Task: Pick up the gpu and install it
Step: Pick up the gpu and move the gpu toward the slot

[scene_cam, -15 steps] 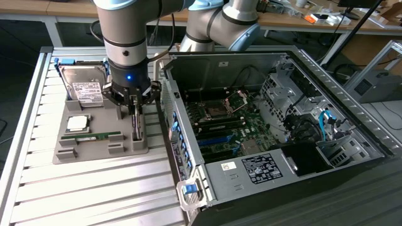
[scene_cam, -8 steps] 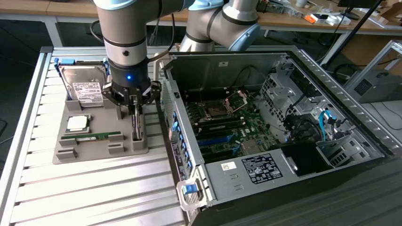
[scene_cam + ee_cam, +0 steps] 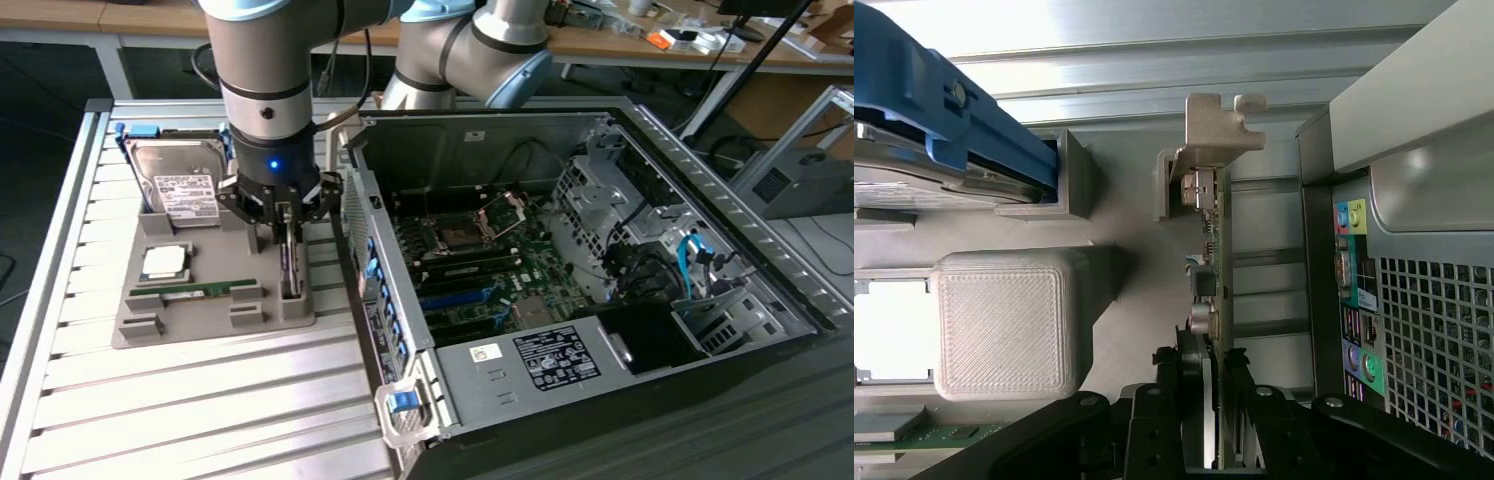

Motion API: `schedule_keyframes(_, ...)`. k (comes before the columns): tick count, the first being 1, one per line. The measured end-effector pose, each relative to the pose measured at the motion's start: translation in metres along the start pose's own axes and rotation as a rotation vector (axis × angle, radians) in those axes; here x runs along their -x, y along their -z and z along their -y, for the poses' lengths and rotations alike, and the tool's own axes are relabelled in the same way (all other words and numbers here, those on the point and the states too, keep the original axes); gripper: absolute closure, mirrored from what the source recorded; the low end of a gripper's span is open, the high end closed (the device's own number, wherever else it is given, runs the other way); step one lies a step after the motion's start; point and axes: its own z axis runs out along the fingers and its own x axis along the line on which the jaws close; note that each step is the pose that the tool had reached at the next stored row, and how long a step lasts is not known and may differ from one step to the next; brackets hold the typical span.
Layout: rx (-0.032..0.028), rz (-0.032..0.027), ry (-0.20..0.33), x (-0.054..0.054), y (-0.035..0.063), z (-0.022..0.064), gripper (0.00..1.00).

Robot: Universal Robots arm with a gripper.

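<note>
Hard drive [image 3: 180, 185] and memory stick [image 3: 200, 288] lie at the exterior view's left in a grey holder [image 3: 174, 335] on a slatted table [image 3: 200, 410], where the gripper [image 3: 287, 240] clamps the gpu [image 3: 290, 275], standing on edge in the holder's slot, just beside the open computer case [image 3: 534, 250] on the right.

1. Graphics card [image 3: 291, 268]: one.
2. Hard drive [image 3: 180, 185]: one.
3. Processor chip [image 3: 166, 261]: one.
4. Memory stick [image 3: 198, 289]: one.
5. Grey holder tray [image 3: 200, 325]: one.
6. Open computer case [image 3: 400, 270]: one.
7. Slatted metal table [image 3: 200, 400]: one.
8. Robot arm [image 3: 267, 100]: one, with one gripper [image 3: 284, 225].
</note>
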Motion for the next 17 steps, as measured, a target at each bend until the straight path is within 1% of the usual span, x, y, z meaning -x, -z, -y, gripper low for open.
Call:
schedule_keyframes(10, 0.0001, 0.0002, 0.000, 0.0000, 0.0001, 0.0000, 0.71)
schedule_keyframes(17, -0.0001, -0.0001, 0.000, 0.0002, 0.0066, -0.0003, 0.71)
